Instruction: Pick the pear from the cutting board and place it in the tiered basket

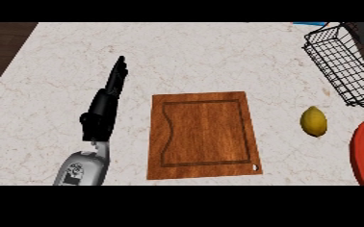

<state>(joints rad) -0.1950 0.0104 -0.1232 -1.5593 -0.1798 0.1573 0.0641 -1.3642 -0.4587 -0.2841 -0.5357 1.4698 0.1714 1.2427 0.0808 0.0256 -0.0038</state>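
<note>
Marbled desk (199, 53) is seen carrying a cutting board (203, 134); the yellow lemon (313, 121) is laid right of it, below the wire basket (340, 62). Left hand (107, 103) is held straight-fingered.

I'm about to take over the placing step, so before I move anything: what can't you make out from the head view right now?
- Right hand: shows nowhere in the head view.
- Pear: none on the cutting board; the yellow fruit on the counter right of it looks like a lemon.
- Tiered basket: cut off by the right edge; tiers and inside hidden.
- Red object: cut off by the right edge, unidentifiable.
- Left hand: edge-on, fingers straight, palm side hidden.
</note>
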